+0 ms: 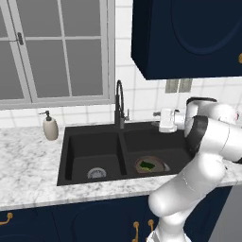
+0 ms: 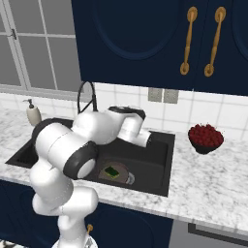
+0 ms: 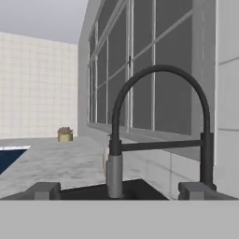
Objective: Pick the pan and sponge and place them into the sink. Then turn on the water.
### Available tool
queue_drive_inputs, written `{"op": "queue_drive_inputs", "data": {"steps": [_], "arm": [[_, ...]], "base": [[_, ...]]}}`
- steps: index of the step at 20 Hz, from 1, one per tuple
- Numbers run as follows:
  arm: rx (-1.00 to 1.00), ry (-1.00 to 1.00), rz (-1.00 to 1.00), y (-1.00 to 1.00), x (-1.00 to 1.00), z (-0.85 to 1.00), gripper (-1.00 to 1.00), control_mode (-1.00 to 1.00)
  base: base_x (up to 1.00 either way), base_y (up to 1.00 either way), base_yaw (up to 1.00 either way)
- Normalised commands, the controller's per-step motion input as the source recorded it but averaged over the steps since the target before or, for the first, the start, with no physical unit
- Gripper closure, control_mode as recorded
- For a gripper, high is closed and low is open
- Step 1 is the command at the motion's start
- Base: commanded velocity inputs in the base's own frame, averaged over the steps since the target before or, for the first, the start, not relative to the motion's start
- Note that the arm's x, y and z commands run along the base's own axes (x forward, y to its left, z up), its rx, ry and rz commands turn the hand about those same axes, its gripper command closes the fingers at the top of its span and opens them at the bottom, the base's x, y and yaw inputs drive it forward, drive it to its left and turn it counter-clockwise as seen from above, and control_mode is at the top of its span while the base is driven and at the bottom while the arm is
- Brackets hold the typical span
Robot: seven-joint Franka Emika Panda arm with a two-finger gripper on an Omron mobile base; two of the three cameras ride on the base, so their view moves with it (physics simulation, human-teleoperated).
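Pan [image 1: 152, 165] sits in the right basin of the black double sink [image 1: 75, 142], sponge [image 1: 145, 165] lying inside the pan; both also visible in right base view, pan [image 2: 116, 173], sponge [image 2: 114, 172]. So placing looks done; step in hand is judged to be turning on the water.

Gripper [image 1: 159, 121] is up over the back rim of the right basin, pointed sideways toward the gooseneck faucet [image 1: 119, 105], near it but not touching. In hand view the 2 fingertips [image 3: 43, 191] stand wide apart at the bottom, nothing between them, faucet [image 3: 158, 126] centred ahead with its horizontal spray-head arm [image 3: 161, 146] crossing at mid height. No stream from the spout yet.

To do it well: keep the fingers level with the small lever on the side of the post, close in straight, contact the lever's free end, not the neck or hose, then push it in 1 smooth sweep. Risk, as a guess: sliding off the small lever or bumping the neck.

Soap dispenser [image 1: 50, 126] and bowl of red fruit [image 2: 206, 137] sit well clear.
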Motion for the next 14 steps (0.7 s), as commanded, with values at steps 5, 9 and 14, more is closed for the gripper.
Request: {"op": "queue_drive_inputs", "data": {"steps": [5, 9, 14], "arm": [[0.01, 0.0, -0.14, 0.17, 0.19, -0.11, -1.0, -1.0], [0.0, 0.0, -0.2, 0.39, 0.26, 0.0, -1.0, -1.0], [0.0, 0.01, -0.2, 0.18, 0.57, -0.02, -1.0, -1.0]], "base": [[0.0, 0.0, 0.0], [0.0, 0.0, 0.0], [0.0, 0.0, 0.0]]}}
